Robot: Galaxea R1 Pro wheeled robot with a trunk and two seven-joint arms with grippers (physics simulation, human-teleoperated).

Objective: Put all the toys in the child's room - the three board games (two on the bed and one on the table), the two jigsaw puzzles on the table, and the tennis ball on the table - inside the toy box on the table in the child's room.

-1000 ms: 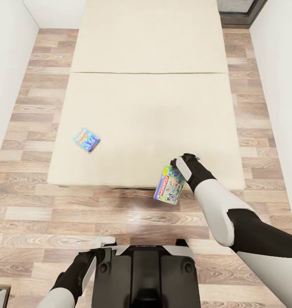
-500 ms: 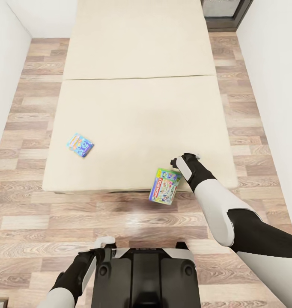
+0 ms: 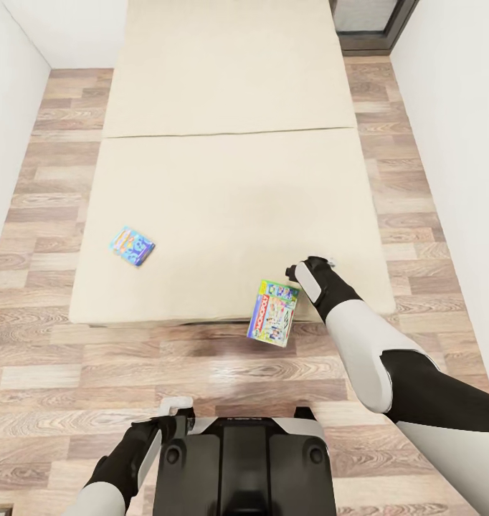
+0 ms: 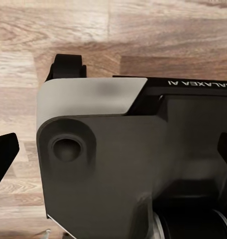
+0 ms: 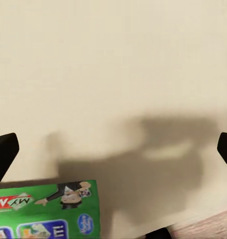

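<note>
The right gripper (image 3: 296, 273) hangs over the near right part of the bed (image 3: 230, 201), close to the mattress edge. In the right wrist view its two dark fingertips (image 5: 4, 152) sit at opposite borders of the picture, so the jaws are spread wide, with nothing but cream mattress between them. The Monopoly board game (image 3: 273, 323) lies just beside this gripper, on its left and nearer the robot. In the head view the box overlaps the near edge of the bed and the wood-plank floor (image 3: 72, 373) beyond it, its long side tilted. Whether the gripper touches the box I cannot tell. In the right wrist view a green corner of the box (image 5: 48, 209) with a small cartoon figure shows, outside the gap between the fingers, and a dark shadow falls on the mattress next to it.

The light-blue board game (image 3: 132, 246) lies flat on the left part of the bed, well apart from the Monopoly box and from both arms.

The left gripper (image 3: 174, 410) is held low, just beside the robot's dark base (image 3: 244, 459). Its fingertips (image 4: 3, 154) are likewise spread wide, and it carries nothing; the base's grey and black housing lies beyond them
</note>
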